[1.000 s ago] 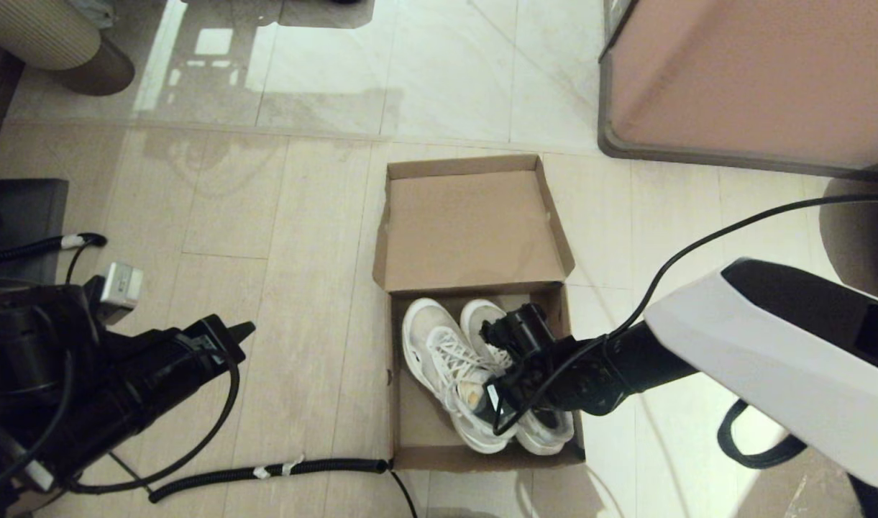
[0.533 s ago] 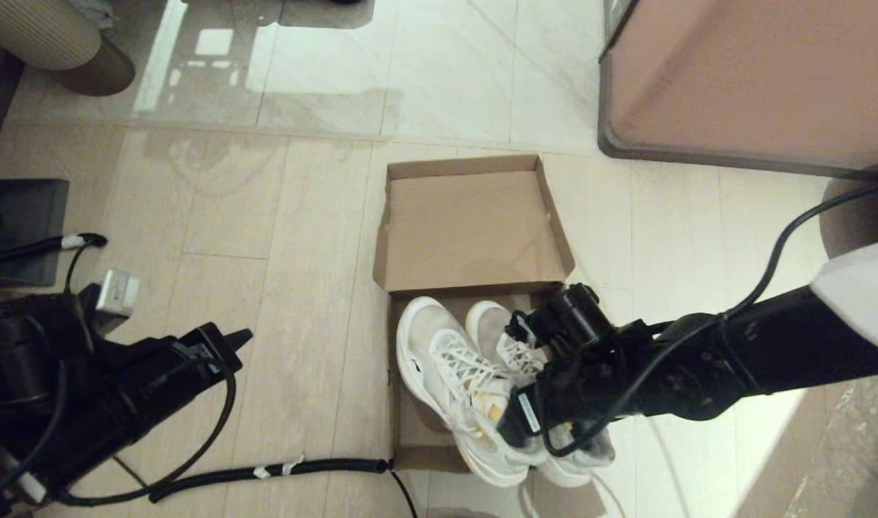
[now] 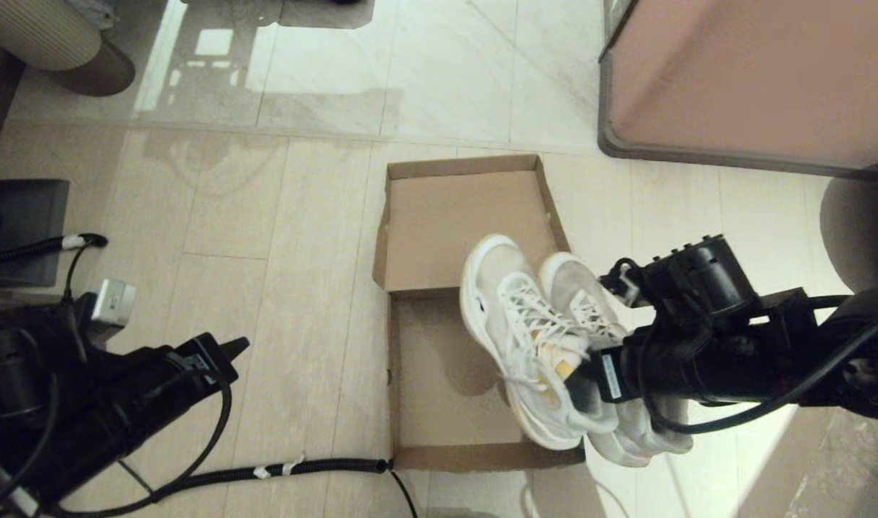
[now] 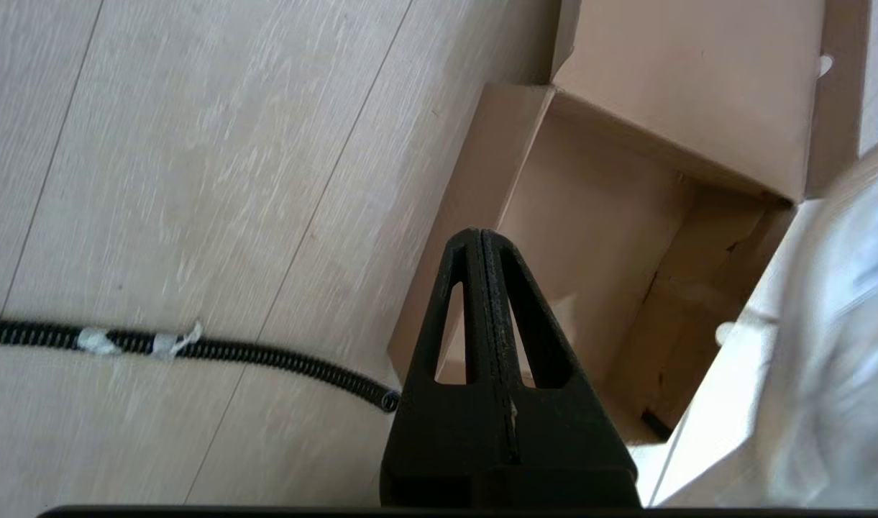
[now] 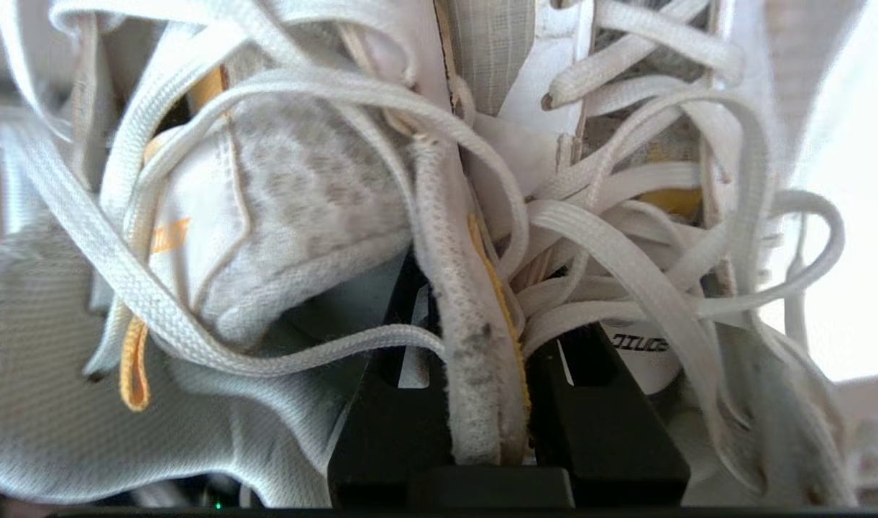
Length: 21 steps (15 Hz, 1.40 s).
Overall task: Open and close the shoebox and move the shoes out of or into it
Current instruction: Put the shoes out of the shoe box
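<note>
The brown cardboard shoebox (image 3: 439,403) lies on the floor with its hinged lid (image 3: 467,223) flipped back flat; its inside shows bare (image 4: 597,237). Both white mesh sneakers (image 3: 546,345) hang in the air over the box's right wall, toes pointing away from me. My right gripper (image 3: 579,374) is shut on the shoes, pinching the two inner collars together (image 5: 474,338), with laces draped over its fingers. My left gripper (image 4: 482,241) is shut and holds nothing; it hovers high at the left (image 3: 230,349), apart from the box.
A large pinkish-brown cabinet with a grey rim (image 3: 741,79) stands at the back right. A black corrugated cable (image 3: 266,471) runs along the floor to the box's near left corner. A dark block (image 3: 18,230) sits at the far left.
The right gripper has lifted both sneakers out of the box and carried them up and to the right; the box's bottom now shows bare. The left arm has barely moved.
</note>
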### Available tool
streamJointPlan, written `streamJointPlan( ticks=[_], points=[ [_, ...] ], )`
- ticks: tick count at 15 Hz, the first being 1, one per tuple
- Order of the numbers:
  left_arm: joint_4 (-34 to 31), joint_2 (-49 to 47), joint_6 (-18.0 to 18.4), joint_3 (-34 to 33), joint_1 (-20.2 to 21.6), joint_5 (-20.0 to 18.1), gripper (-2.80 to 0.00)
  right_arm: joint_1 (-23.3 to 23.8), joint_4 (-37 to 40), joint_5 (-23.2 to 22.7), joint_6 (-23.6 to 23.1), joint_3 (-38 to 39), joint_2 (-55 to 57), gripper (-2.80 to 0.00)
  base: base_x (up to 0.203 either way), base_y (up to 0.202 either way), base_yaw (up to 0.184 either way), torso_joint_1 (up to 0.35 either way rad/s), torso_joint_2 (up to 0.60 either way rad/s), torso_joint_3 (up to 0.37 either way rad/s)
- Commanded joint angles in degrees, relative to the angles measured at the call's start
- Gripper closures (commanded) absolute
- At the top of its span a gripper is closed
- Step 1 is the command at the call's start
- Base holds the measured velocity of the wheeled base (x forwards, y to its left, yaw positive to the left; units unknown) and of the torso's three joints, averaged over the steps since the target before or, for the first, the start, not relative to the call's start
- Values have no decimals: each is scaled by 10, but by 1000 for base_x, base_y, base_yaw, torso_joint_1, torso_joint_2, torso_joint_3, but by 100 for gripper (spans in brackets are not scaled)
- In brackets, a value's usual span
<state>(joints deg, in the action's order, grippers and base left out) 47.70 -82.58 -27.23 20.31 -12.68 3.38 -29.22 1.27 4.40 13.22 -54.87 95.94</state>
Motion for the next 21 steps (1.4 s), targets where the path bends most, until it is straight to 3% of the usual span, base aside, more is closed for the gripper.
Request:
streamJointPlan(
  ticks=[1, 5, 8, 16, 21],
  points=[
    [4, 2, -2, -7, 0, 1, 0, 76, -1, 2, -11, -1, -25, 0, 0, 0, 0, 0, 0, 0],
    [4, 1, -1, -7, -1, 1, 0, 214, -35, 1, -75, -14, 23, 0, 0, 0, 0, 0, 0, 0],
    [4, 0, 3, -9, 0, 1, 0, 274, -93, -2, -95, -61, 98, 0, 0, 0, 0, 0, 0, 0],
    [3, -21, 3, -17, -1, 0, 0, 344, -244, 2, -89, -268, 338, 0, 0, 0, 0, 0, 0, 0],
    [3, -21, 3, -18, 0, 1, 0, 372, -251, 3, -95, -424, 448, 0, 0, 0, 0, 0, 0, 0]
  ],
)
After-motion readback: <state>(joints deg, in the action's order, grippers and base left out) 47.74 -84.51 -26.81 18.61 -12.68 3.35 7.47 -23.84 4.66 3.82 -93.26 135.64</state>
